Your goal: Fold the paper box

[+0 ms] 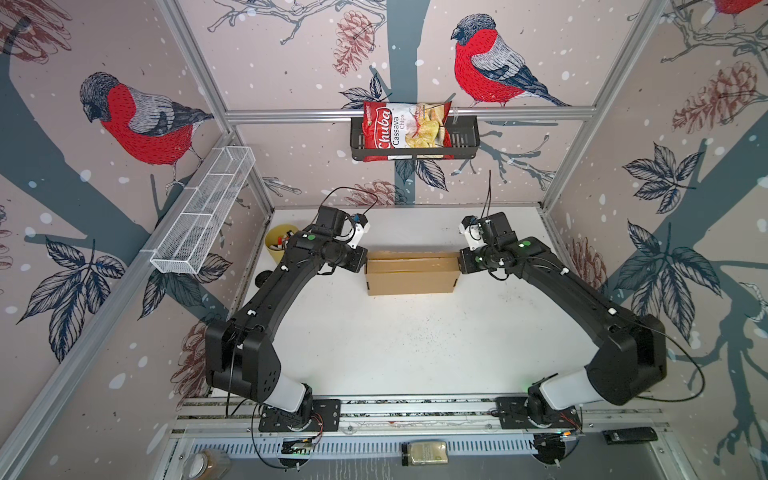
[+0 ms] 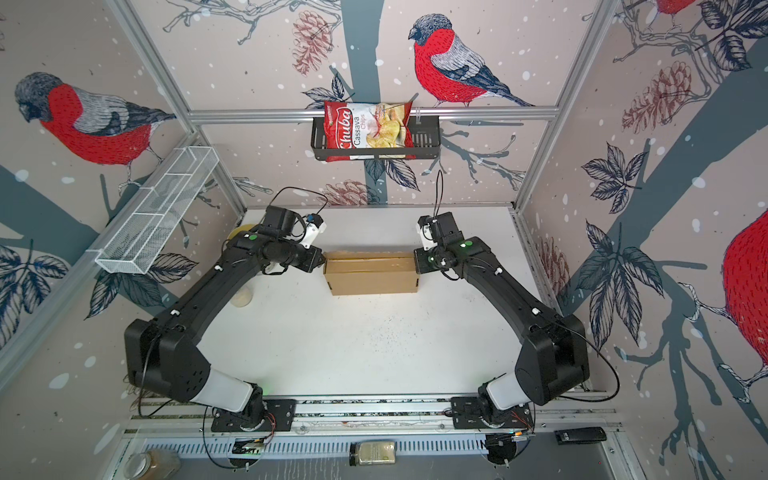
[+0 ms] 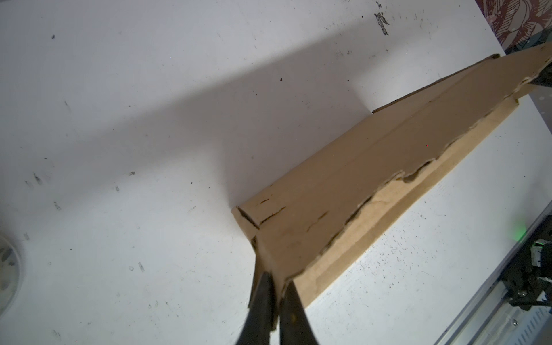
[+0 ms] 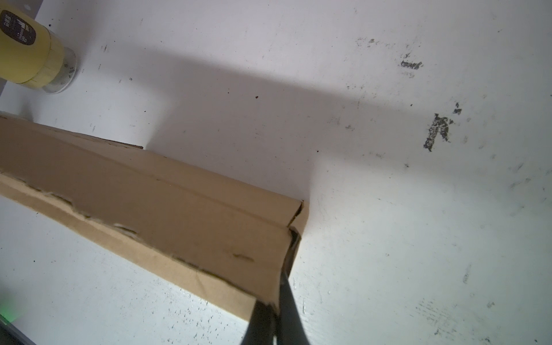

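The paper box [image 1: 411,276] [image 2: 372,274] is plain brown cardboard, lying as a shallow box in the middle of the white table, its top flap edge ragged. My left gripper [image 1: 365,266] [image 2: 323,264] sits at its left end. In the left wrist view this gripper [image 3: 277,279] is shut on a corner of the box [image 3: 373,179]. My right gripper [image 1: 460,264] [image 2: 415,264] sits at the right end. The right wrist view shows that gripper [image 4: 276,294] shut on the cardboard corner of the box [image 4: 149,191].
A yellow cup [image 1: 280,245] [image 4: 27,56] stands at the table's back left, behind the left arm. A white wire basket [image 1: 203,212] hangs on the left wall. A black basket [image 1: 465,141] with a chips bag [image 1: 399,133] hangs on the back wall.
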{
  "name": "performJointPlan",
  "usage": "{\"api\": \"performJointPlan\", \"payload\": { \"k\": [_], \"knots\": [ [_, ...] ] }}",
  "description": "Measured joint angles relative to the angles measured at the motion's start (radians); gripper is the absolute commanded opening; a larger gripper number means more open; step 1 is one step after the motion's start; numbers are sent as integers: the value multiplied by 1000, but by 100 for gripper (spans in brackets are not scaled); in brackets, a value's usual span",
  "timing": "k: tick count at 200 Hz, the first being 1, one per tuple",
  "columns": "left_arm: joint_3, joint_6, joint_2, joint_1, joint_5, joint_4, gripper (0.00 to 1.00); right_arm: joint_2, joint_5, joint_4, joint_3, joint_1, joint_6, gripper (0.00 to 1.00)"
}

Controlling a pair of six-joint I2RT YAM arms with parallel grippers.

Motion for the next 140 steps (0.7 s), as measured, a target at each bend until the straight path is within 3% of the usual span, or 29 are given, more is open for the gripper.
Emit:
{"api": "performJointPlan", "payload": {
  "k": [23,44,85,140],
  "knots": [
    [8,-3,11,-6,4,-22,34,3,0,1,1,0,0,0],
    [4,-2,2,-9,-8,-27,35,4,0,2,1,0,0,0],
    [20,0,35,-5,-44,-35,27,4,0,1,3,0,0,0],
    [31,0,43,-6,-39,-48,7,6,-1,1,3,0,0,0]
  ]
}}
